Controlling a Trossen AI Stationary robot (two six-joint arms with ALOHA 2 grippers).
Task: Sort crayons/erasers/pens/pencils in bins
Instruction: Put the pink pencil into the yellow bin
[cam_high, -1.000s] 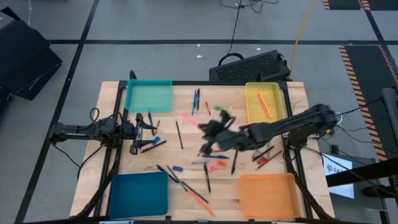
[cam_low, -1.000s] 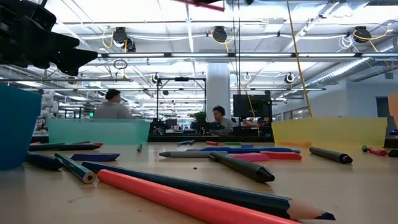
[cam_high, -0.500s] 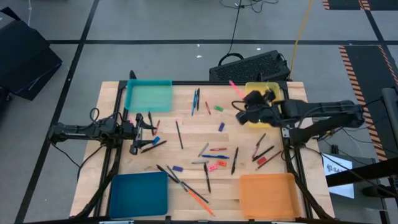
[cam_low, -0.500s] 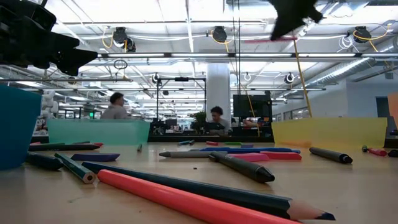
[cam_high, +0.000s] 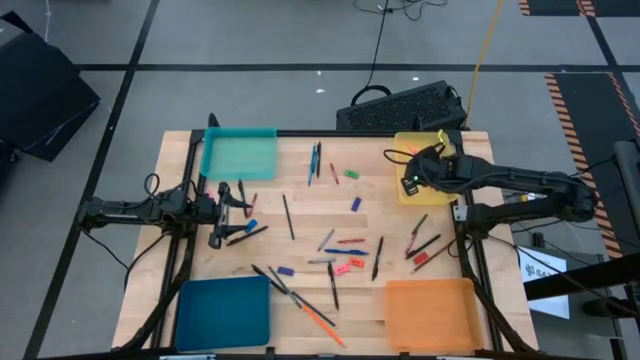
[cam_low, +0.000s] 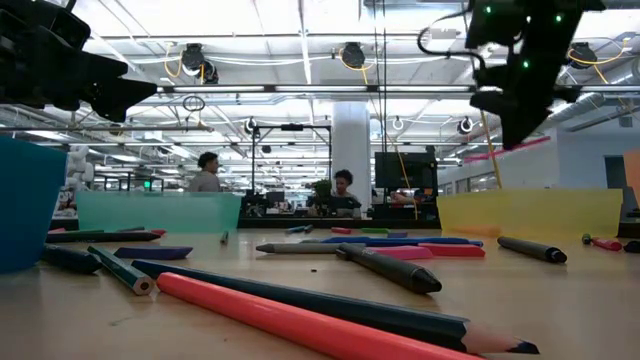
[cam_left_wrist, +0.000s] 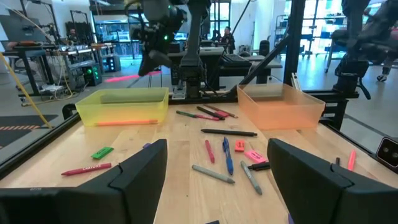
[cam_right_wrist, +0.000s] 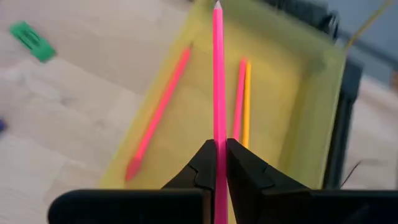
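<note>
Room: wooden table on a grey floor with dark tape lines, a black case just beyond the table's far edge.
High view, bins: teal bin at 11 o'clock of the table, yellow bin at 1 o'clock, dark blue bin at 7 o'clock, orange bin at 5 o'clock.
High view, loose items: pens, pencils, crayons and small erasers scattered across the middle, among them a green eraser near 12 o'clock and a long orange pencil near 6 o'clock.
High view, right gripper: right gripper reaches in from 3 o'clock and sits over the yellow bin.
High view, left gripper: left gripper rests at 9 o'clock, beside the teal bin.
Low view: the right arm hangs at upper right with a pink pencil slanting out below it, above the yellow bin's wall; people sit at desks far behind.
Left wrist view: left fingers stand wide apart with nothing between them; the yellow bin with an orange pencil inside and the orange bin lie ahead.
Right wrist view: right fingers pressed together on the pink pencil, which points into the yellow bin; three pencils lie on its floor, two pinkish-red and one orange.
</note>
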